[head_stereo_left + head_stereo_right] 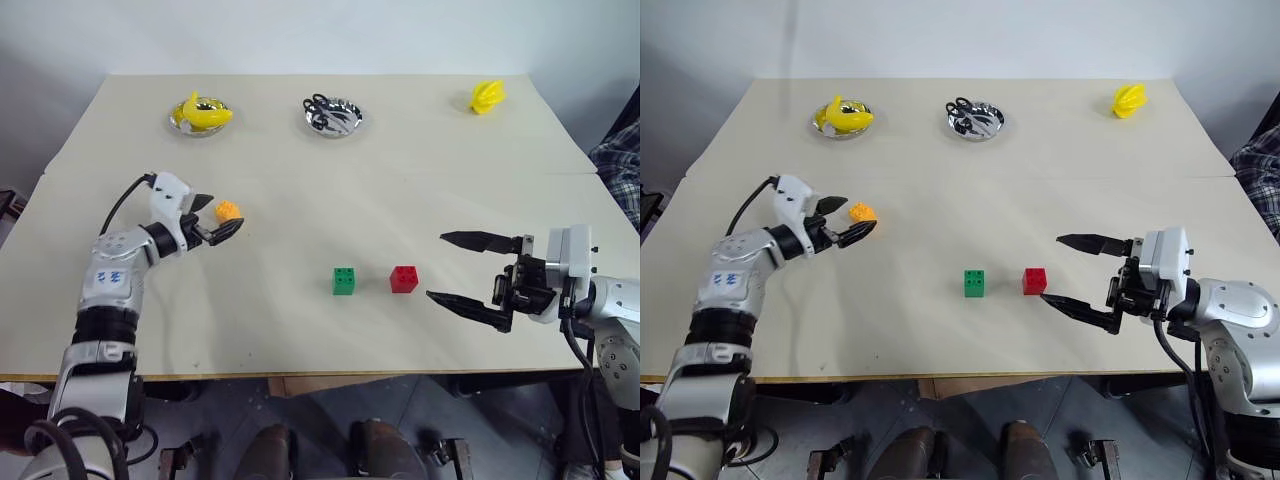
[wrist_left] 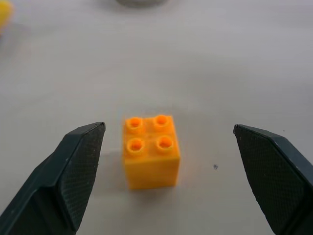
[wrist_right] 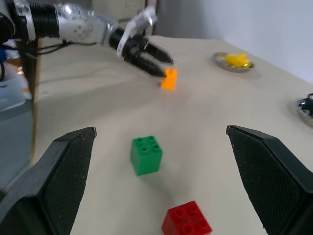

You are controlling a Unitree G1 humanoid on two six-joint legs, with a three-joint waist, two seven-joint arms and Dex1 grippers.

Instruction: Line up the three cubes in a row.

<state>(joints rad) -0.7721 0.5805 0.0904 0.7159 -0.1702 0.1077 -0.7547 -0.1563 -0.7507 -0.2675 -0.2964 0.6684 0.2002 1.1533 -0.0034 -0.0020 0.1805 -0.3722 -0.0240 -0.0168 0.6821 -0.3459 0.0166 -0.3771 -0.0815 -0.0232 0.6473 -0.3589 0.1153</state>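
Three studded cubes rest on the table (image 1: 300, 150). The orange cube (image 1: 228, 210) lies left of centre, just past the tips of my left gripper (image 1: 214, 217), which stands open with its fingers either side of the cube (image 2: 150, 150) and not touching it. The green cube (image 1: 343, 281) and the red cube (image 1: 404, 279) sit side by side near the table's middle, a small gap between them. My right gripper (image 1: 458, 268) hovers open to the right of the red cube, empty. Its wrist view shows the green cube (image 3: 146, 155), red cube (image 3: 186, 219) and orange cube (image 3: 169, 80).
At the table's far side stand a metal dish with a yellow banana toy (image 1: 201, 112), a metal dish holding black scissors (image 1: 332, 114), and a loose yellow toy (image 1: 487, 96) at the far right. A person's plaid sleeve (image 1: 622, 170) shows beyond the right edge.
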